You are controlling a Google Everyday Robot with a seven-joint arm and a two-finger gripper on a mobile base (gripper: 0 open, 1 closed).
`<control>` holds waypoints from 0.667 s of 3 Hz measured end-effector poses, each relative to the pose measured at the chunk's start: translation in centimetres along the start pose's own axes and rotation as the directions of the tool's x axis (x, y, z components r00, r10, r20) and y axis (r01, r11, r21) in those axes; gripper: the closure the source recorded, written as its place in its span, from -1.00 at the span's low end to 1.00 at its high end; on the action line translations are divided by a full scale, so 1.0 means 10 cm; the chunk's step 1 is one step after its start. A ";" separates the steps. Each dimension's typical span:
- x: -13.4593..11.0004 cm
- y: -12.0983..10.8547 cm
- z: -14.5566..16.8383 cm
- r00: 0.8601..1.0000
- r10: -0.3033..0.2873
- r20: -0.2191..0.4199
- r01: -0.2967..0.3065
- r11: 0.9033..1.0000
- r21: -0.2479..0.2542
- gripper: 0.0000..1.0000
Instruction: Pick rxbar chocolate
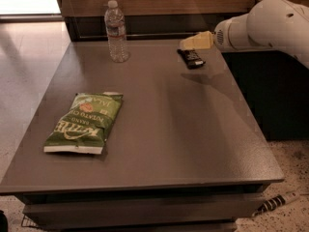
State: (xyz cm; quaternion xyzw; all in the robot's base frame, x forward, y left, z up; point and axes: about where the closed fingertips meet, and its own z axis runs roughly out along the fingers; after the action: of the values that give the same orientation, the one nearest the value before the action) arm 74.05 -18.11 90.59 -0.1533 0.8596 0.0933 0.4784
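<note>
Reaching in from the right, the white arm (270,25) holds the gripper (184,44) low over the far right of the grey table (193,139). It is just above the rxbar chocolate (192,58), which lies flat there, not touching it. Whether the gripper is open or closed, I cannot tell. A water bottle (116,32) stands at the far edge; a green chip bag (84,122) lies front left.

view: 1 camera | high before the table (193,129), facing down across it | mid-range | jaws upper right
</note>
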 end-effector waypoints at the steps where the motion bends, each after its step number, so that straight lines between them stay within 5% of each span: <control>1: 0.11 -0.07 0.31 0.999 0.044 -0.026 -0.043 0.999 0.015 -1.00; 2: 0.21 -0.10 0.53 0.997 0.069 -0.035 -0.068 0.997 0.024 -1.00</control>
State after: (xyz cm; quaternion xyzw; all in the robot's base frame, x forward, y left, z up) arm 77.57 -17.75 86.05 -0.1197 0.8738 0.0969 0.4612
